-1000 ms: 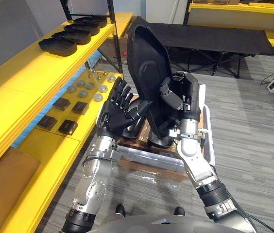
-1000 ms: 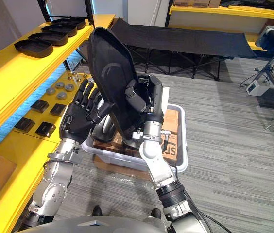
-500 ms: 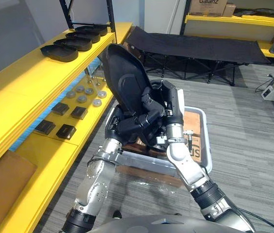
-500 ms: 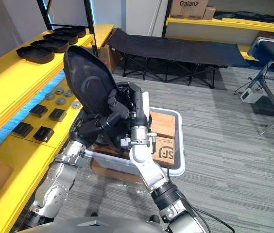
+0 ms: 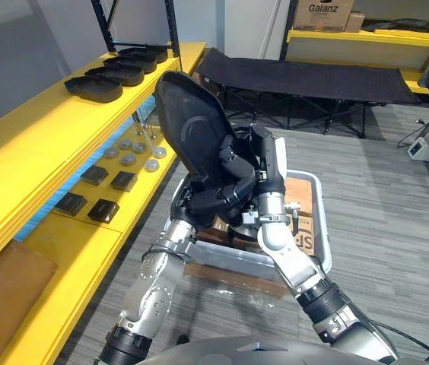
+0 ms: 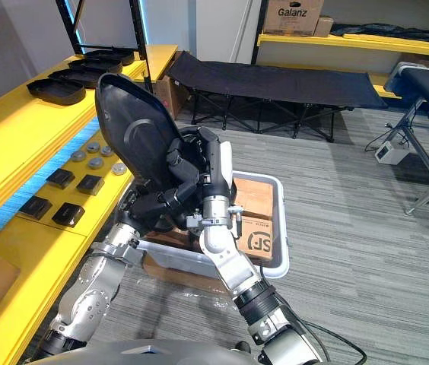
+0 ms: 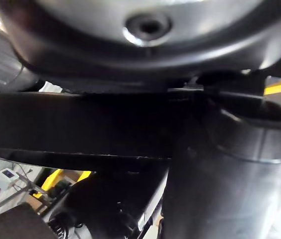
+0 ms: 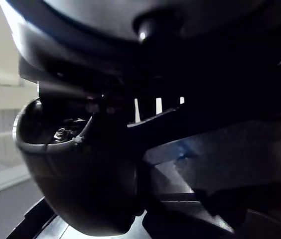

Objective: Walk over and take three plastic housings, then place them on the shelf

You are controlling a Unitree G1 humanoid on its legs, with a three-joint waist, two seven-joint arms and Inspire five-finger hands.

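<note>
A large black plastic housing (image 5: pixel 192 133) stands tilted upright in front of me, above the white bin (image 5: pixel 319 228). My right hand (image 5: pixel 239 169) has its fingers curled over the housing's right edge, near the middle. My left hand (image 5: pixel 213 204) is open against the housing's lower part, just under the right hand. The bin holds more dark housings on brown cardboard, mostly hidden behind my hands. Several matching housings (image 5: pixel 93 87) lie in a row on the top board of the yellow shelf (image 5: pixel 39 144) at my left.
The shelf's lower board carries small black blocks (image 5: pixel 104 209) and round grey discs (image 5: pixel 129 152), with a brown carton (image 5: pixel 1 281) nearer me. A black folding cot (image 5: pixel 313 72) stands behind the bin. Grey carpet lies open at the right.
My left hand, spread open beside the housing a second ago, has moved against its lower part, still open. The housing has tipped left toward the shelf. The camera has shifted too.
</note>
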